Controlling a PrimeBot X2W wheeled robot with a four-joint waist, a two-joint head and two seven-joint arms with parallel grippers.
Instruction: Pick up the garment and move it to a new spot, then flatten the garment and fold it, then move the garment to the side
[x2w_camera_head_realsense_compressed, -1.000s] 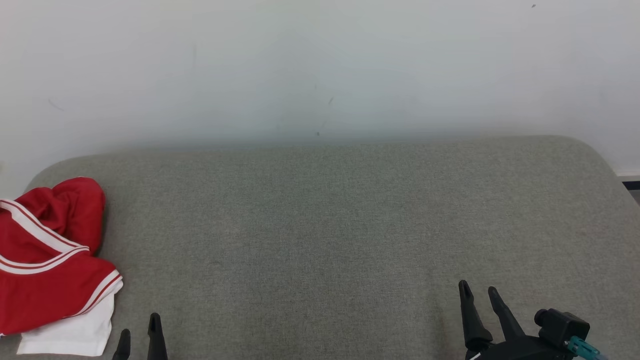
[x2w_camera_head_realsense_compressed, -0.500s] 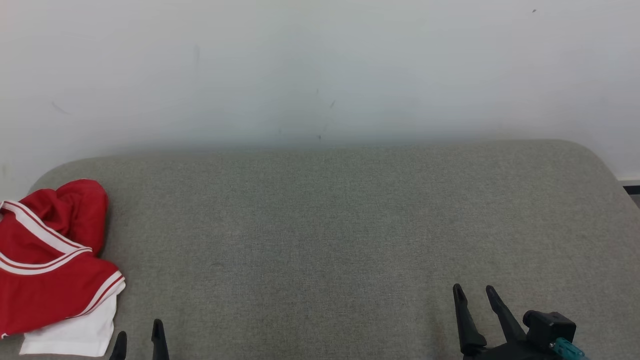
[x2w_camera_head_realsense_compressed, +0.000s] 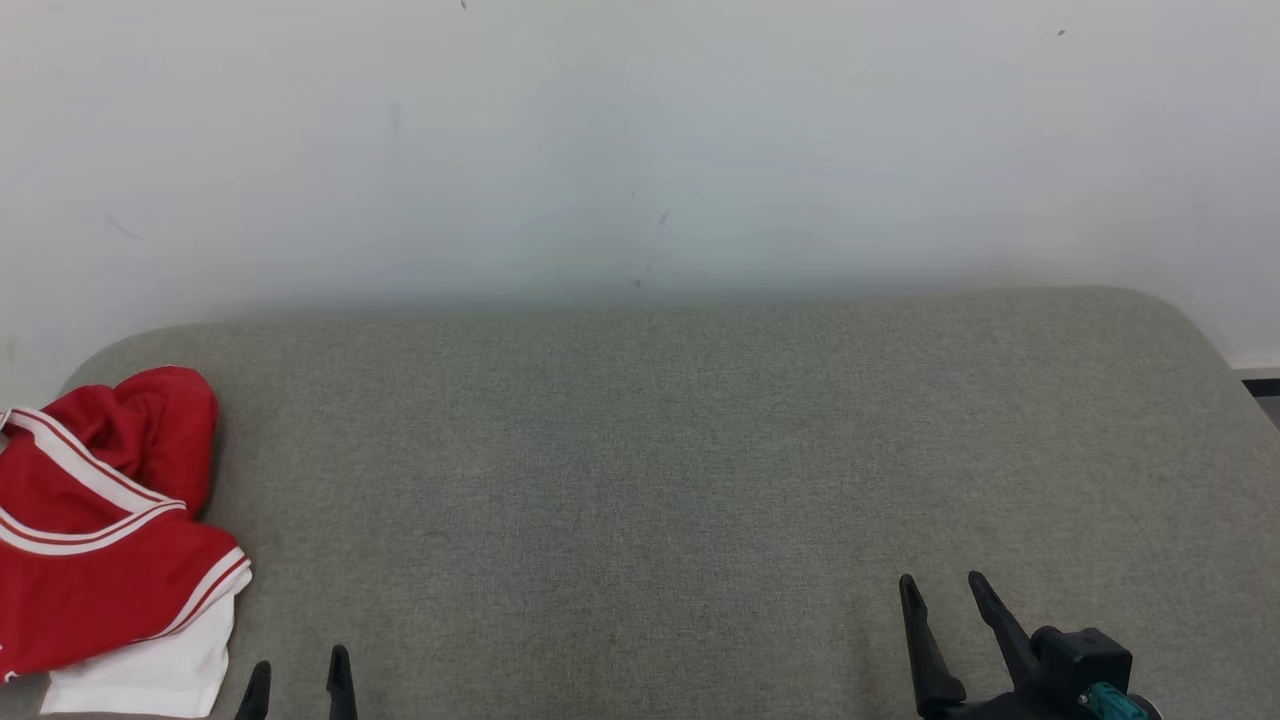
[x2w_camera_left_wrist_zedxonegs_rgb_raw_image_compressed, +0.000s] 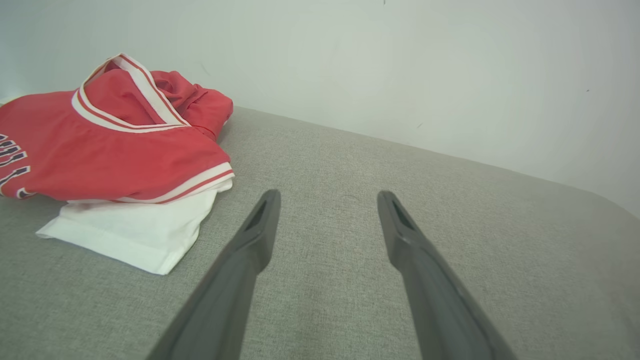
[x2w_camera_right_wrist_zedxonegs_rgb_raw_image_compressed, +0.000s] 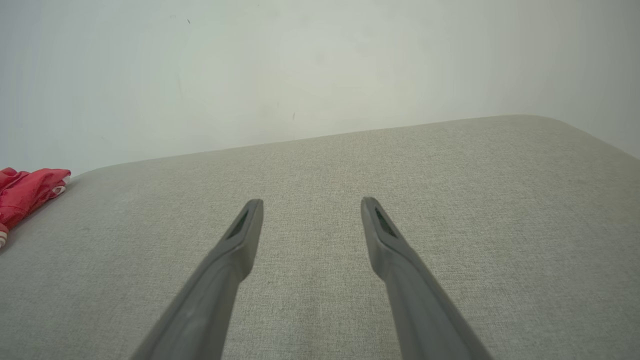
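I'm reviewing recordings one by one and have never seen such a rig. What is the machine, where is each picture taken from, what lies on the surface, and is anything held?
It is a two-armed robot. The wide picture comes from its head camera, looking down at a grey padded surface against a white wall. The dark prongs at lower left are its left gripper; those at lower right, its right gripper. The other two pictures come from cameras on each wrist, looking along that gripper's two fingers. A crumpled red garment with white trim lies at the robot's left, white cloth showing beneath it. Both grippers are open and hold nothing; neither touches the garment.
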